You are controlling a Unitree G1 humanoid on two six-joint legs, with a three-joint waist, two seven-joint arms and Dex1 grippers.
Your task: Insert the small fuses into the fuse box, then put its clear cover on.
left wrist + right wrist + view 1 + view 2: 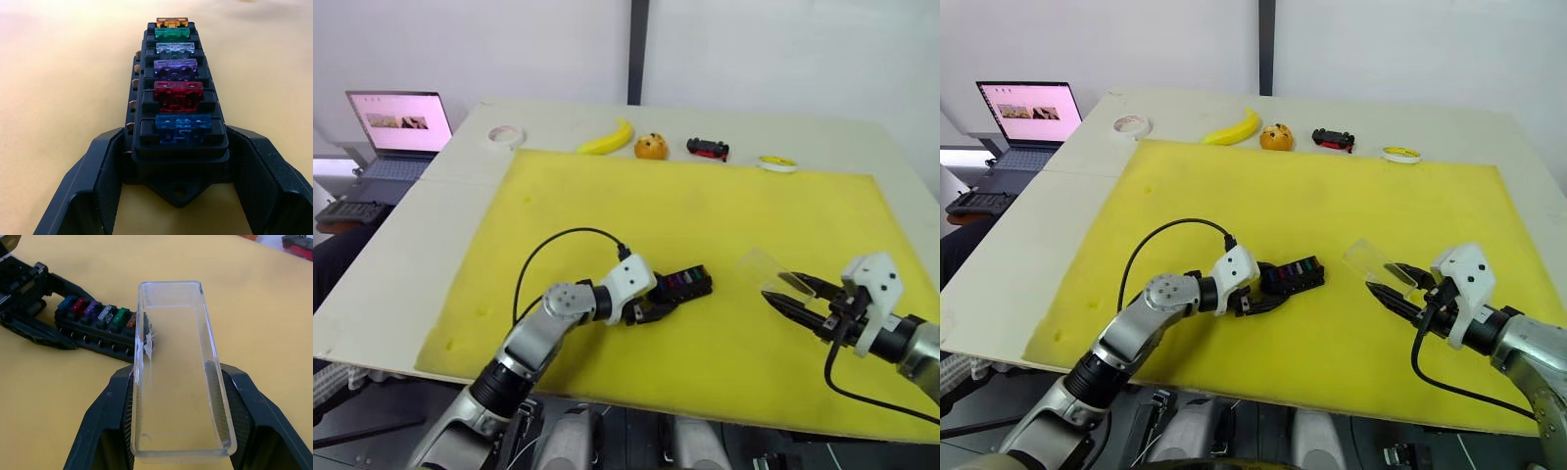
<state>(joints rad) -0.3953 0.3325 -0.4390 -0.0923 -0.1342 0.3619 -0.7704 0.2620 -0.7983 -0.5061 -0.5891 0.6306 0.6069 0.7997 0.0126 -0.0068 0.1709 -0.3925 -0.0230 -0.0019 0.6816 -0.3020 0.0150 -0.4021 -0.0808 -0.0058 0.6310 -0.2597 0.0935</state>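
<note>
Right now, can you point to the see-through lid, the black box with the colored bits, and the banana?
clear cover point(178, 377), right wrist view, its flat middle panel.
fuse box point(178, 147), left wrist view, near end wall.
banana point(605, 140), left eye view, mid-curve.

Small black rectangular fuse box point(683, 285) sits on the yellow foam mat point(607, 196), six small fuses point(172, 78) in it; clear rectangular plastic cover point(767, 266) off to its right.

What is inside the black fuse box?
Six small fuses sit in a row in the fuse box: orange, green, clear, purple, red, blue. Only their tops show; their lower parts are hidden in the slots.
</note>
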